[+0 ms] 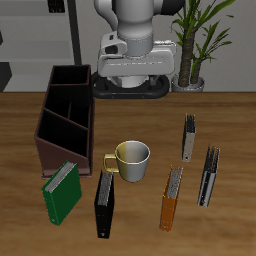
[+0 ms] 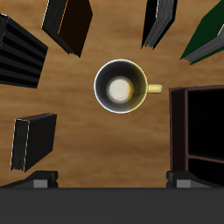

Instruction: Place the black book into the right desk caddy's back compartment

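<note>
The black book (image 1: 104, 204) stands upright near the table's front edge, between the green book (image 1: 62, 190) and the orange book (image 1: 172, 197). In the wrist view only its end shows (image 2: 162, 19). The right desk caddy (image 1: 64, 112) is a long maroon box with three black-lined sections, and stands farther back beside the mug. One wall and a black section of it show in the wrist view (image 2: 178, 122). My gripper (image 1: 128, 68) hangs high above the table's back, open and empty, looking straight down on the mug. Its fingertips (image 2: 39, 181) stand wide apart.
A cream mug (image 1: 131, 160) (image 2: 120, 86) stands mid-table, between the caddy and the books. The green book stands in front of the caddy's near end. Two dark grey striped books (image 1: 189, 138) (image 1: 209, 175) lie beyond the orange book. A potted plant (image 1: 195, 40) stands at the back.
</note>
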